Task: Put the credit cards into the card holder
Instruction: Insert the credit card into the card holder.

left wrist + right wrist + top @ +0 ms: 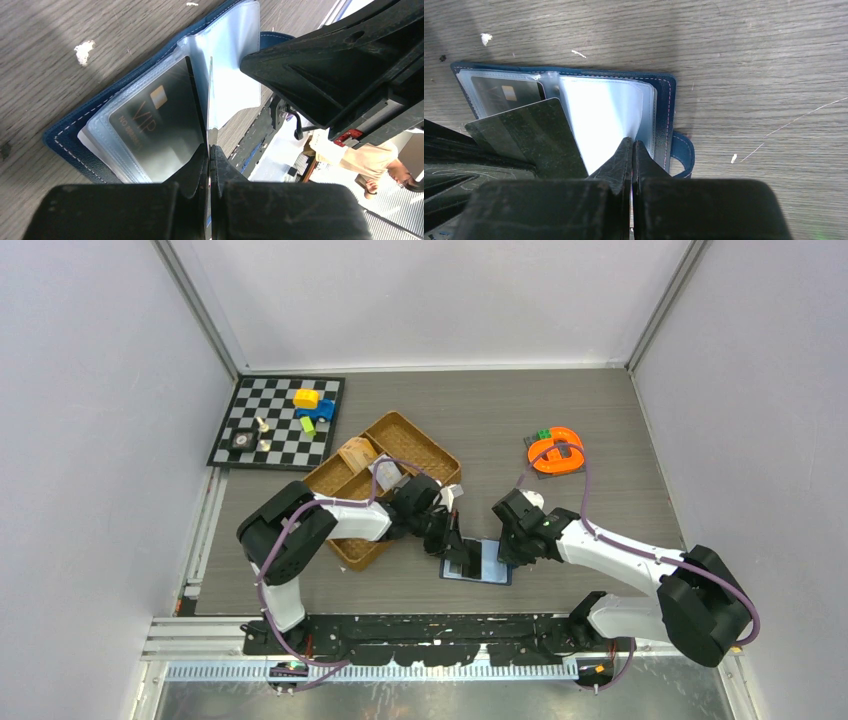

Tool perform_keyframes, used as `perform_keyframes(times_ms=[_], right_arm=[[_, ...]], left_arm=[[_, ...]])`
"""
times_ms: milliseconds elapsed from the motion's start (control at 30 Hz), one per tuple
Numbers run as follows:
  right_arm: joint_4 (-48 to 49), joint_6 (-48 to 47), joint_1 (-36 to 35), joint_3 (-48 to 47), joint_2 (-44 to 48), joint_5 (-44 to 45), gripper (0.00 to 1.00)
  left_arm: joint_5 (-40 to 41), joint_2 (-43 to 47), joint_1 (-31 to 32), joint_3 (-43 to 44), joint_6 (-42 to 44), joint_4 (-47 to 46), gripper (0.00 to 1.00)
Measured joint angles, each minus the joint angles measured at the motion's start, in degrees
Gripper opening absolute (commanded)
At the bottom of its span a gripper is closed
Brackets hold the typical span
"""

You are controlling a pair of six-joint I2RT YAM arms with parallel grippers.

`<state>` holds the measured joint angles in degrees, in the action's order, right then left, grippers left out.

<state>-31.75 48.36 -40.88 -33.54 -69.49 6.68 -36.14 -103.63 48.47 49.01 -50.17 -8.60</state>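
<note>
The card holder (478,562) lies open on the table between my two grippers, navy cover (65,132) down and clear sleeves up. Its snap tab (684,152) sticks out at the side. One dark credit card (150,120) marked VIP sits inside a left sleeve, also visible in the right wrist view (506,90). My left gripper (208,146) is shut on a second dark card (529,135), seen edge-on (208,100), tilted with its far edge at the sleeves near the spine. My right gripper (632,142) is shut on the edge of a clear sleeve page (604,115).
A woven brown divided tray (425,437) with items stands just behind the left arm. A chessboard (275,425) with a yellow block (306,398) and blue toy (318,408) lies at the back left. An orange object (555,452) sits at the back right.
</note>
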Motion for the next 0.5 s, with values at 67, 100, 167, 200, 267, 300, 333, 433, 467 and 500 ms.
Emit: perform_keyframes(times_ms=[67, 100, 167, 200, 267, 300, 333, 433, 467, 500], right_arm=[[0.0, 0.0, 0.0, 0.0, 0.0, 0.0, 0.01], [0.0, 0.0, 0.0, 0.0, 0.0, 0.0, 0.01], [0.0, 0.0, 0.0, 0.0, 0.0, -0.1, 0.01], [0.0, 0.0, 0.0, 0.0, 0.0, -0.2, 0.01], [0.0, 0.0, 0.0, 0.0, 0.0, -0.3, 0.01], [0.0, 0.0, 0.0, 0.0, 0.0, -0.3, 0.0], [0.0, 0.0, 0.0, 0.0, 0.0, -0.3, 0.0], [0.0, 0.0, 0.0, 0.0, 0.0, -0.3, 0.01], [0.0, 0.0, 0.0, 0.0, 0.0, -0.3, 0.0], [0.0, 0.0, 0.0, 0.0, -0.1, -0.3, 0.01]], left_arm=[[-0.2, -0.1, -0.1, 0.2, 0.5, 0.8, 0.0], [-0.4, -0.3, -0.1, 0.5, 0.9, 1.1, 0.0], [-0.7, -0.5, -0.3, 0.9, 1.4, 1.8, 0.0], [-0.8, -0.5, -0.3, 1.0, 1.6, 2.1, 0.0], [-1.1, -0.5, -0.7, 1.1, 2.2, 2.7, 0.0], [-1.2, -0.5, -0.9, 1.1, 2.4, 3.0, 0.0], [-1.4, -0.6, -1.0, 1.2, 2.6, 3.2, 0.0], [-1.9, -1.1, -1.2, 1.5, 2.7, 3.3, 0.0], [-2.1, -1.3, -1.2, 1.6, 2.7, 3.3, 0.0], [-2.4, -1.6, -1.2, 1.6, 2.7, 3.3, 0.0]])
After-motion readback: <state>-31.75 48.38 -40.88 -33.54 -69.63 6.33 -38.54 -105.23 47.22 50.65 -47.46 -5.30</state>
